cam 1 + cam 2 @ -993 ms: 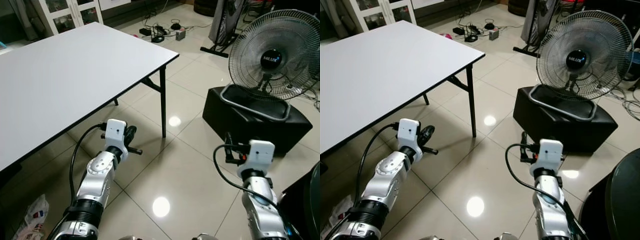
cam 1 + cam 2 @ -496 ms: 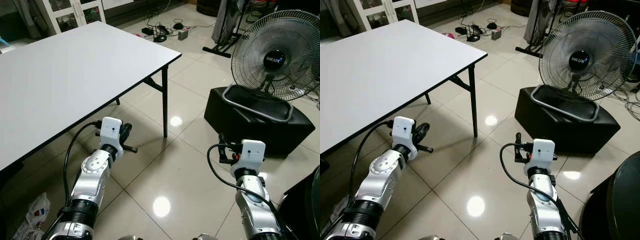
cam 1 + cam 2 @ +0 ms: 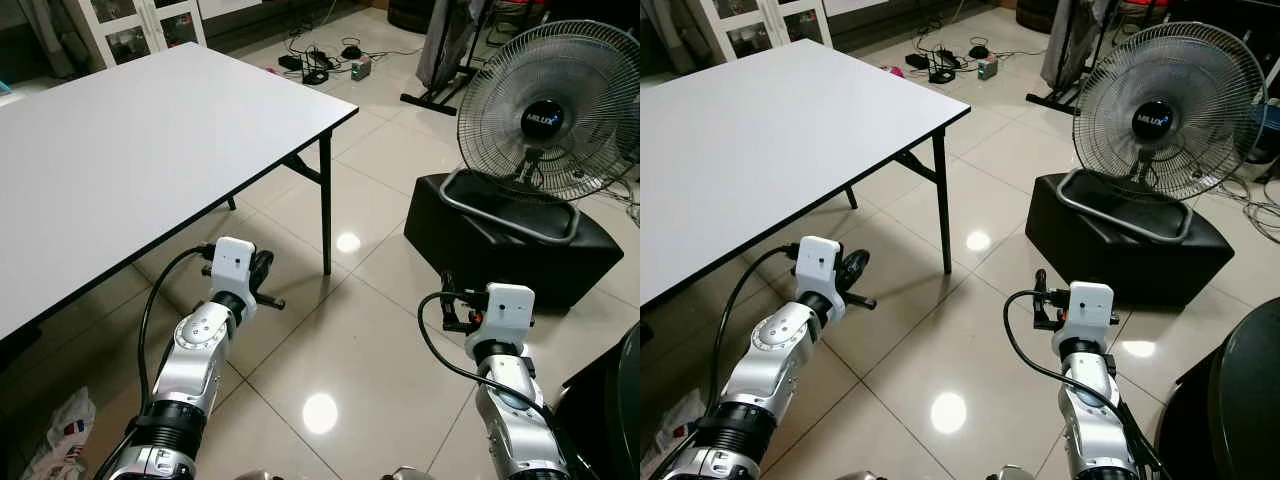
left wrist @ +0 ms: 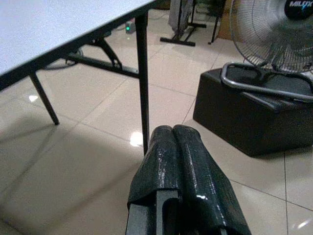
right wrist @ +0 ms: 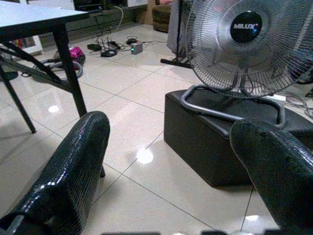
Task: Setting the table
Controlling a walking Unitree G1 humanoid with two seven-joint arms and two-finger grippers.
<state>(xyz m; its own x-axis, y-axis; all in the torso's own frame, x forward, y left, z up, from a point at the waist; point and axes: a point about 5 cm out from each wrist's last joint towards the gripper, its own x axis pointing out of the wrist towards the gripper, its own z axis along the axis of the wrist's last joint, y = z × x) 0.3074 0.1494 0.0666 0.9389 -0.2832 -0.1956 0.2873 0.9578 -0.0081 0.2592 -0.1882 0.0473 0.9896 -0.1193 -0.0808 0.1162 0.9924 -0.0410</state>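
**Nothing in hand, and a fan close by**

While the white table (image 3: 130, 150) stands bare, with no tableware on it, both grippers are empty. The left gripper (image 4: 181, 147), fingers pressed together, hangs below the table's near edge; the right gripper (image 5: 171, 161), fingers spread, points toward the fan (image 3: 548, 110) off the table's far corner. Walking or swinging carelessly could knock that fan, or clip the table leg (image 3: 326, 200).

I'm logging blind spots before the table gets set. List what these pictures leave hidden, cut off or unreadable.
- White table: its left part runs off the eye views' edges.
- Cabinet: top cropped; contents behind the glass too small to tell.
- Dark round object: cut by the right edge, kind unclear.
- Bag on the floor: print too small to read.
- Cable clutter: items too small to name.
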